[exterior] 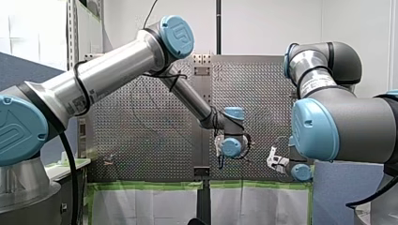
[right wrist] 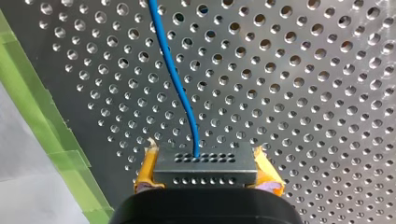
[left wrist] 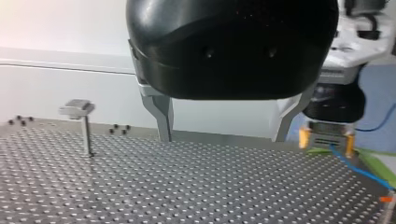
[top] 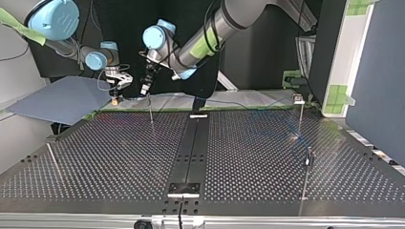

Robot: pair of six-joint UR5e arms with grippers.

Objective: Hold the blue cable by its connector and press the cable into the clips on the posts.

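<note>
Since the thin blue cable (right wrist: 175, 79) runs loose ahead of my yellow-padded right tool (right wrist: 205, 170), clamped on its grey perforated block connector (right wrist: 205, 161), a snag on the perforated metal tabletop (right wrist: 303, 93) could twist it free. Metal-fingered left tool (left wrist: 222, 133) wide open, empty.

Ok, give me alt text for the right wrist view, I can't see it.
My right gripper clamps a grey connector between yellow pads, and the blue cable runs from it ahead over the perforated table. Green tape edges the table.
</note>
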